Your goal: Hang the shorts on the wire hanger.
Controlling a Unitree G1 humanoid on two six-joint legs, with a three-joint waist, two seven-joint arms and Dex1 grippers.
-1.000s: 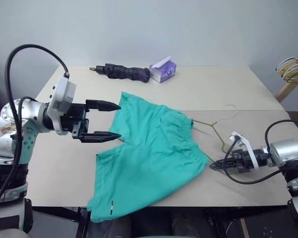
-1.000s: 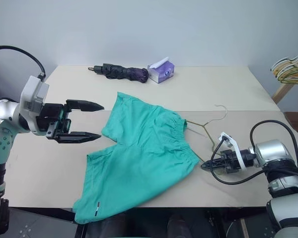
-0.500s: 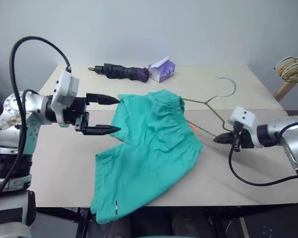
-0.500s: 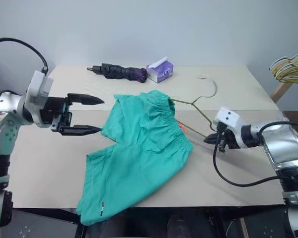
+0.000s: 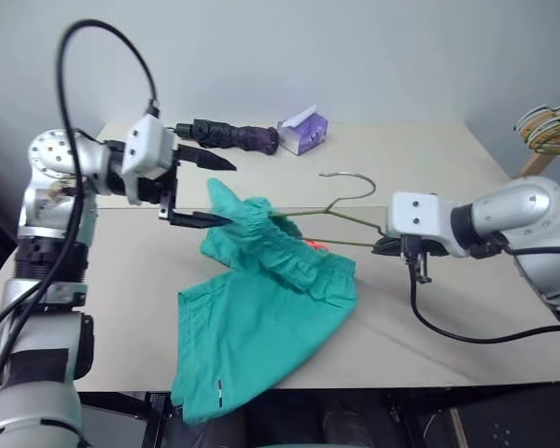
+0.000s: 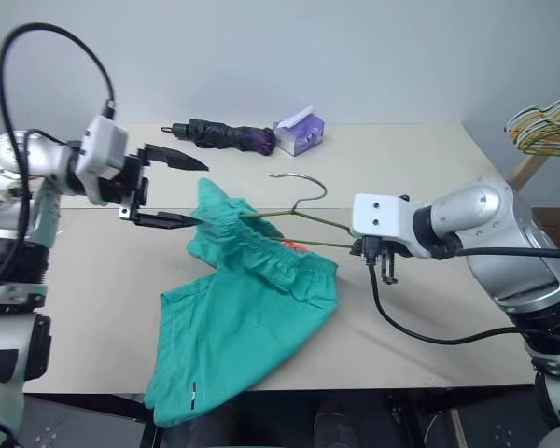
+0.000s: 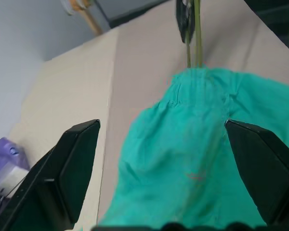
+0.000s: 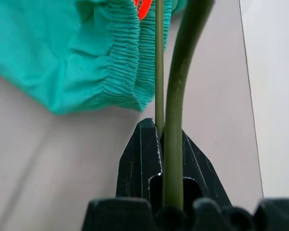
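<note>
Hanger (image 5: pixel 341 210) now lifted with shorts (image 5: pixel 261 299) draped, your right gripper (image 5: pixel 389 246) clamped on it; left gripper (image 5: pixel 208 190), wide open, closes on waistband.

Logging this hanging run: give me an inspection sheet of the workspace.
Surface: beige table, seam across it.
Job's things: shorts partly lifted at the waistband, one leg over the near edge; wire hanger threaded into the waistband, raised off the table.
Clutter: folded umbrella, tissue box at the far edge.
Grippers: left gripper open by the shorts; right gripper shut on the hanger.
Cables: black cable loops from the right wrist.
Surroundings: bundle of hangers, grey wall.
</note>
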